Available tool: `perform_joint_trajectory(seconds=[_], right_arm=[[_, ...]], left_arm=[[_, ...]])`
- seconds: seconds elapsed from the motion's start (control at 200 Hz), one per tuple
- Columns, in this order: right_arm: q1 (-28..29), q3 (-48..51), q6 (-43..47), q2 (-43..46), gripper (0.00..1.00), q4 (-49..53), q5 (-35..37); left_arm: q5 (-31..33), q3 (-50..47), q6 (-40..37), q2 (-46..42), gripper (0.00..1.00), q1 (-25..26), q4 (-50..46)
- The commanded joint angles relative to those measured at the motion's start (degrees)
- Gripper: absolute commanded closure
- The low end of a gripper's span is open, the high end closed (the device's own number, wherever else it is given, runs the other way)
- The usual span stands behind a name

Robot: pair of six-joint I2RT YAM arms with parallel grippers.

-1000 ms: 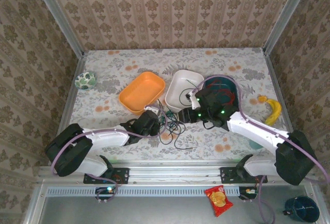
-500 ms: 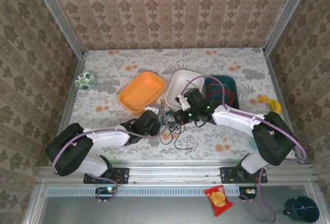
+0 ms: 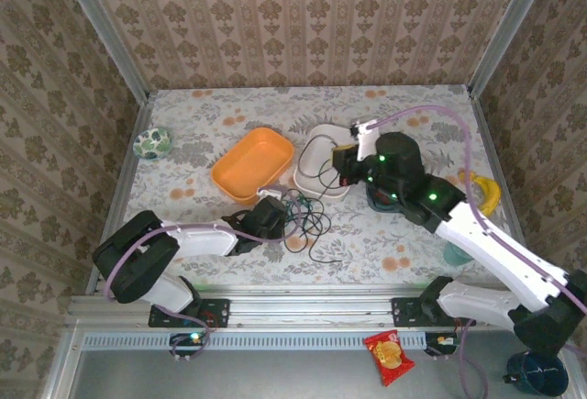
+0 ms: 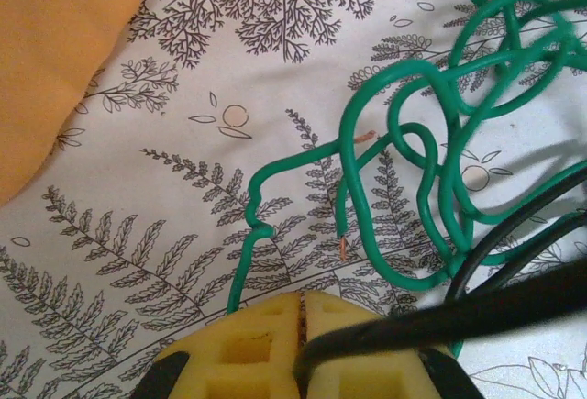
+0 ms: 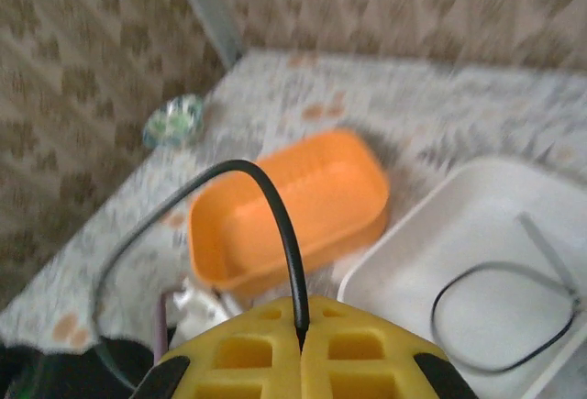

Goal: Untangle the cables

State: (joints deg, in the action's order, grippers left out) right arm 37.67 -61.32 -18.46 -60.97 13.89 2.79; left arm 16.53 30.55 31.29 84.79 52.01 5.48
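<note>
The left jaws are pinched shut on a black cable (image 4: 477,312) low over the worktop (image 3: 183,188), beside a green cable (image 4: 431,142) lying in loops. The right jaws, high above the white tray (image 3: 310,153), grip a black strand (image 5: 280,216). The tangle of cables (image 3: 307,220) lies just before the orange tray (image 3: 252,165)

cables (image 3: 307,223) before lft tray (image 3: 252,165), bowl (image 3: 151,144) far lft

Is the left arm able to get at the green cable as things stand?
Probably not yet: the green cable lies bare on the table just ahead, but the left gripper is shut on a black cable.
</note>
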Motion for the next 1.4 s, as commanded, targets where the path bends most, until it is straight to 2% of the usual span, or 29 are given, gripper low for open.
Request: perform_joint_trajectory(seconds=[0.0, 0.14, 0.315, 0.51, 0.58, 0.785, 0.845, 1.105, 1.25, 1.285, 1.295, 1.31, 1.395], right_arm=[[-0.9, -3.1, 2.8, 3.0, 1.0, -0.1, 11.0], [-2.3, -5.3, 4.2, 5.5, 1.0, -3.9, 15.8], [-3.5, -8.1, 7.1, 7.2, 1.0, -8.6, 15.6], [-5.6, -12.2, 11.0, 9.3, 1.0, -11.5, 18.7], [-7.1, -13.4, 11.2, 9.4, 1.0, -10.7, 17.3], [-8.2, -15.8, 11.0, 8.0, 1.0, -7.1, 10.3], [-8.4, -16.1, 11.0, 8.0, 1.0, -7.4, 8.6], [-10.3, -20.2, 11.3, 7.4, 1.0, -13.8, 2.3], [-11.4, -25.1, 11.8, 5.2, 1.0, -17.2, -0.4], [-11.5, -26.3, 12.0, 4.4, 1.0, -17.7, -0.7], [-11.5, -26.6, 12.0, 4.2, 1.0, -17.9, -0.9], [-11.6, -27.1, 12.0, 3.9, 1.0, -18.2, -1.0], [-11.8, -29.7, 12.1, 2.1, 1.0, -19.4, -2.3]], left_arm=[[2.6, -0.7, 1.7, 1.4, 1.0, -0.6, -2.6], [2.9, -1.4, 2.1, 1.3, 1.0, -0.6, -2.7], [3.5, -2.0, 2.6, 1.2, 1.0, -0.5, -3.2], [3.9, -3.4, 3.6, 0.9, 1.0, -0.6, -3.1], [3.7, -3.8, 3.4, 0.3, 1.0, -0.6, -2.7], [0.4, -6.0, 0.3, -6.3, 0.64, -0.5, -0.6], [-0.4, -6.9, -0.5, -9.8, 0.5, -0.5, -0.5], [-2.0, -10.3, -2.1, -26.4, 0.25, -1.2, -4.5], [-0.1, -10.8, -2.2, -30.2, 0.18, -2.1, -8.7], [-0.2, -10.9, -2.4, -30.8, 0.13, -2.2, -9.1], [-0.2, -10.9, -2.4, -30.9, 0.04, -2.2, -9.1], [-0.3, -10.9, -2.6, -31.0, 0.01, -2.3, -9.2], [-1.4, -10.9, -3.1, -31.3, 0.0, -2.4, -9.5]])
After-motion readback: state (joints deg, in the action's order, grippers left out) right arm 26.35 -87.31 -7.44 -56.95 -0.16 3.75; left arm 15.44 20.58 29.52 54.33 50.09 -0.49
